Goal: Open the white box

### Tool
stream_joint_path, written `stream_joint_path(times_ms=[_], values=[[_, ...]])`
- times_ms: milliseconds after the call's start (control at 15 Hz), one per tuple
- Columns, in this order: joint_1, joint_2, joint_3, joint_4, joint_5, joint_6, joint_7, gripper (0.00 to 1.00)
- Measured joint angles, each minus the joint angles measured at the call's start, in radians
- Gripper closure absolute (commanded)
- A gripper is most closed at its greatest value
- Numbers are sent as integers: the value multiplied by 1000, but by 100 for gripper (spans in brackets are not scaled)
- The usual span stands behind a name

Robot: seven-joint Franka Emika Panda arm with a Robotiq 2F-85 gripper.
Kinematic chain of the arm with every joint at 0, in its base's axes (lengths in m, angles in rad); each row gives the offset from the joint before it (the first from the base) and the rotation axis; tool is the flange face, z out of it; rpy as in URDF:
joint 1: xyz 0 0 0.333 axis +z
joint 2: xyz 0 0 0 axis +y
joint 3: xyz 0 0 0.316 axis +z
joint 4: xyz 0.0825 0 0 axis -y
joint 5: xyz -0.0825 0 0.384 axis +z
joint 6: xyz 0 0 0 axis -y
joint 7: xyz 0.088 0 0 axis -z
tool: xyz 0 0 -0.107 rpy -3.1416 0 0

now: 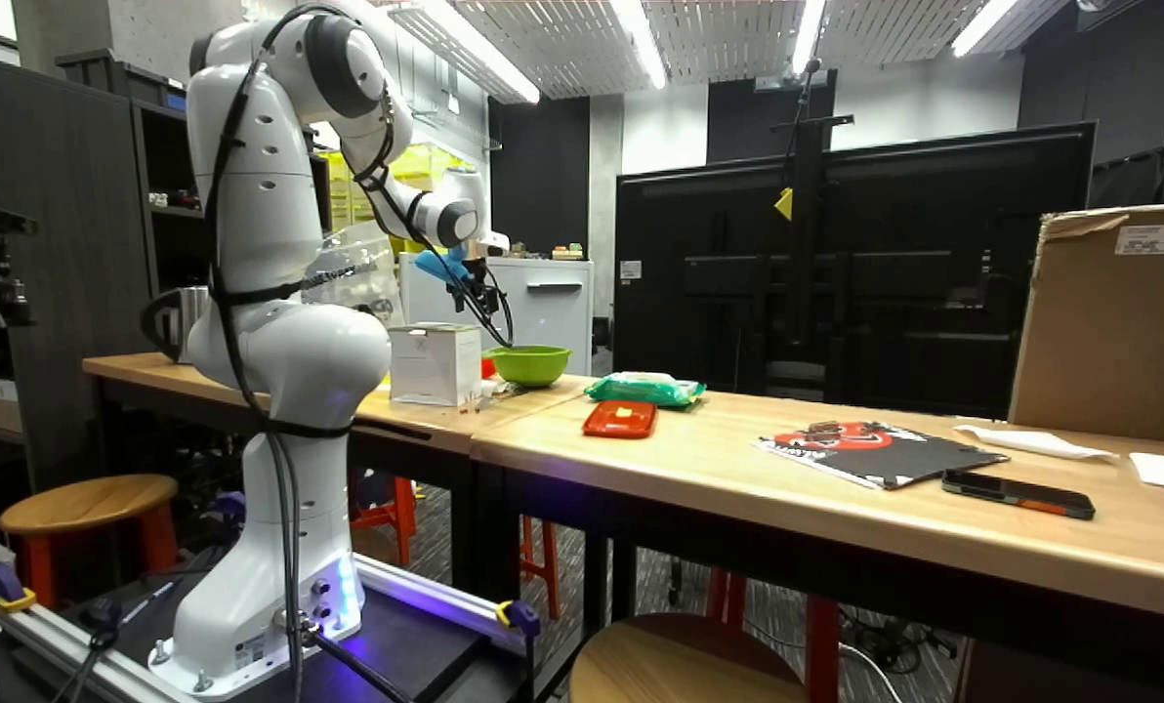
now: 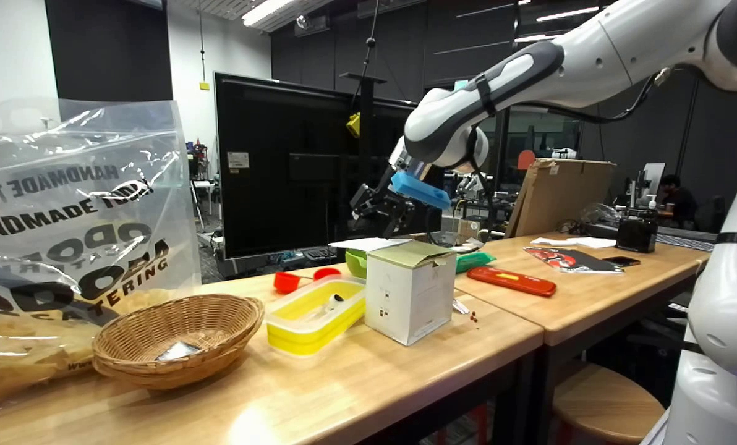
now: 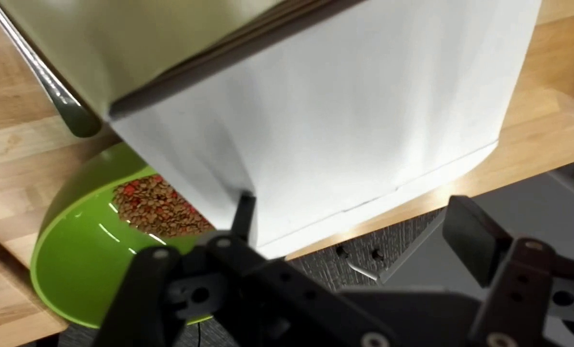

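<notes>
The white box (image 1: 434, 366) stands upright on the table; it also shows in an exterior view (image 2: 405, 300). A white top flap (image 2: 368, 243) sticks out from its far top edge, partly over the green bowl. In the wrist view this creased flap (image 3: 340, 106) fills the middle, beside a yellowish top panel (image 3: 104, 43) with a dark slit between them. The inside of the box cannot be seen. My gripper (image 3: 357, 219) is open at the flap's outer edge; it is above the bowl in an exterior view (image 2: 373, 222). One finger is at the flap's corner; contact is unclear. Nothing is between the fingers.
The green bowl (image 3: 75, 260) with brown and red bits stands beside the box. A yellow container (image 2: 316, 330), red cups (image 2: 287, 282) and a wicker basket (image 2: 177, 337) are nearby. A red case (image 2: 511, 280) and green packet (image 1: 645, 389) lie farther along the table.
</notes>
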Motion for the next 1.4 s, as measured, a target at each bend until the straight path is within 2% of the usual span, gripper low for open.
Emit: stream_joint_path(times_ms=[1400], values=[[0, 24, -9, 13, 6, -48, 18, 0]])
